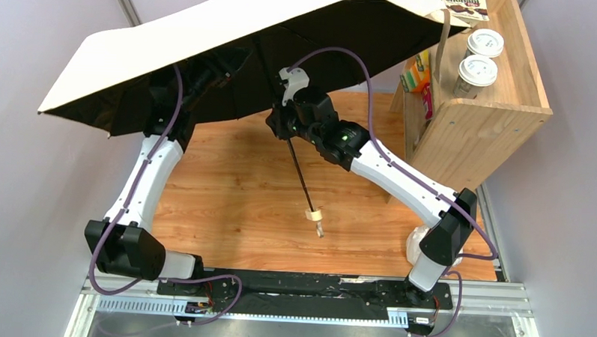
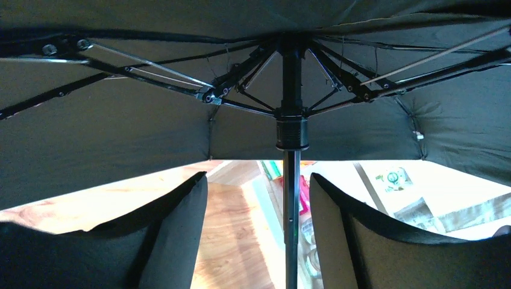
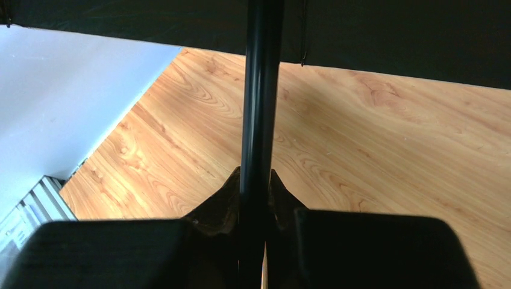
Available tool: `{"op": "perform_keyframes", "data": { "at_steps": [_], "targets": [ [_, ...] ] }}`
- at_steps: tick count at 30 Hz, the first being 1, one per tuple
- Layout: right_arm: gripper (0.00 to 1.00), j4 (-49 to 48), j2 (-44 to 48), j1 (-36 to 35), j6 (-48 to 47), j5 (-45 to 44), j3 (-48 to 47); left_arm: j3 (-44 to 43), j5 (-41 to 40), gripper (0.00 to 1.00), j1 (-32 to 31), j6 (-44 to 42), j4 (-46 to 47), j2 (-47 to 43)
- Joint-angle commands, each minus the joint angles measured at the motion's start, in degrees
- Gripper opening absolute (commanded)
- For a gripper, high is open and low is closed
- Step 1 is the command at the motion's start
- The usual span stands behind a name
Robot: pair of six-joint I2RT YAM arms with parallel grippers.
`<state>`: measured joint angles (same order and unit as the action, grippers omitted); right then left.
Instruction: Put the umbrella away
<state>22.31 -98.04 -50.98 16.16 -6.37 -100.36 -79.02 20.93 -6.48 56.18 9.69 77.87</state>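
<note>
Umbrella (image 1: 233, 31) spread open, held up over the table (image 1: 226, 211). My right gripper (image 3: 256, 180) is clamped on the dark shaft (image 1: 301, 176) to steady it, while my left gripper (image 2: 258, 175) stands apart astride the shaft, just short of the runner (image 2: 291, 129) (presumably to pull it down).

Wooden table (image 1: 234, 211), pale walls (image 1: 26, 166), wooden shelf (image 1: 484, 130)

Cream umbrella (image 1: 233, 20), seemingly black underside

R end effector (image 3: 255, 186) clamped on shaft (image 3: 260, 90); black canopy (image 3: 391, 36) across top, wood tabletop (image 3: 373, 150) behind.
</note>
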Motion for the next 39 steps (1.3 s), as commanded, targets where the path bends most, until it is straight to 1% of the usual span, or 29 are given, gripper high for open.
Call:
{"op": "perform_keyframes", "data": {
  "at_steps": [1, 2, 3, 4, 5, 6, 7, 8, 9, 11, 12, 14, 15, 17, 20, 23, 24, 25, 26, 28, 29, 31, 32, 36, 38, 39],
  "targets": [
    [0.00, 1.9, 2.0, -1.8, -11.1, 5.3, -3.0, 0.1, 0.7, 0.73, 0.5, -0.3, 9.4, 0.1],
    [0.00, 2.3, 1.8, -1.8, -11.3, 5.4, -3.1, 1.8, 1.0, 0.74, 0.5, 1.1, 13.8, 0.1],
    [0.00, 2.4, 1.8, -1.8, -11.2, 5.4, -2.9, 2.3, 1.3, 0.76, 0.5, 1.6, 15.8, 0.4],
    [0.00, 2.3, 1.9, -1.9, -10.8, 8.4, -2.6, 3.0, 2.3, 0.76, 0.5, 2.3, 18.9, 1.0],
    [0.00, 2.0, 2.0, -1.9, -10.6, 9.6, -2.1, 3.2, 3.8, 0.76, 0.5, 2.9, 20.4, 1.2],
    [0.00, 1.8, 2.1, -2.2, -10.5, 9.4, -2.0, 3.9, 4.2, 0.76, 0.5, 4.4, 24.1, 1.7],
    [0.00, 1.9, 2.1, -2.6, -10.7, 8.5, -2.0, 4.6, 3.6, 0.75, 0.5, 4.9, 26.1, 1.7],
    [0.00, 2.0, 2.0, -3.1, -11.1, 8.3, -2.1, 5.6, 2.6, 0.73, 0.3, 5.3, 27.6, 1.4],
    [0.00, 2.3, 1.8, -3.5, -11.7, 8.6, -2.5, 6.1, 0.7, 0.72, 0.2, 5.2, 27.7, 1.3],
    [0.00, 2.6, 1.5, -4.3, -12.2, 8.7, -2.8, 6.2, -0.5, 0.68, -0.2, 3.5, 27.9, 1.3],
    [0.00, 2.6, 1.4, -4.6, -12.1, 8.2, -2.9, 6.3, -1.1, 0.61, -0.3, 2.9, 28.2, 1.2],
    [0.00, 2.7, 1.3, -5.4, -12.6, 6.4, -2.9, 7.0, -2.2, 0.54, -0.4, 2.3, 29.7, 0.9],
    [0.00, 2.7, 1.3, -5.8, -12.8, 4.2, -3.1, 7.9, -4.3, 0.54, -0.5, 1.7, 29.7, 0.4],
    [0.00, 3.1, 1.0, -6.6, -13.3, 2.9, -3.6, 9.3, -8.2, 0.54, -1.0, 0.2, 29.9, -0.8],
    [0.00, 3.2, 0.7, -7.6, -13.9, 0.7, -3.8, 10.0, -10.7, 0.48, -1.4, 0.1, 30.6, -1.5],
    [0.00, 4.1, 0.0, -8.7, -14.4, -2.0, -4.5, 11.3, -13.4, 0.45, -1.8, 0.2, 32.2, -1.9],
    [0.00, 4.4, -0.1, -9.0, -14.7, -3.5, -4.6, 11.3, -14.2, 0.42, -2.0, -0.1, 32.3, -2.2],
    [0.00, 4.2, -0.1, -9.4, -14.8, -4.6, -4.3, 11.2, -14.6, 0.35, -2.3, -1.0, 32.7, -2.3],
    [0.00, 4.4, 0.0, -9.7, -14.9, -5.0, -4.0, 11.3, -14.9, 0.15, -2.3, -1.5, 33.2, -2.4],
    [0.00, 4.7, 0.3, -9.8, -13.9, -6.4, -3.1, 11.6, -15.7, 0.05, -2.4, -2.0, 34.4, -2.5],
    [0.04, 4.8, 0.7, -9.8, -12.7, -7.9, -2.0, 11.8, -16.1, 0.00, -2.4, -1.3, 34.4, -2.7],
    [0.28, 3.8, 2.0, -9.8, -11.3, -8.9, 2.2, 12.4, -17.1, 0.00, -2.5, 0.2, 33.9, -3.5],
    [0.34, 3.5, 2.9, -9.8, -10.3, -9.3, 4.2, 12.7, -17.3, 0.00, -2.5, 0.8, 33.9, -3.6],
    [0.42, 1.7, 6.9, -9.8, -4.8, -8.0, 12.5, 13.7, -18.4, 0.00, -2.5, 4.1, 32.5, -4.5],
    [0.42, -2.4, 9.8, -9.8, -3.9, -4.9, 18.6, 13.5, -18.2, 0.00, -2.5, 4.5, 31.8, -4.4],
    [0.43, -4.1, 10.8, -9.8, -3.0, -4.9, 21.2, 13.3, -18.2, 0.00, -2.5, 5.1, 31.2, -4.4]
  ]
}}
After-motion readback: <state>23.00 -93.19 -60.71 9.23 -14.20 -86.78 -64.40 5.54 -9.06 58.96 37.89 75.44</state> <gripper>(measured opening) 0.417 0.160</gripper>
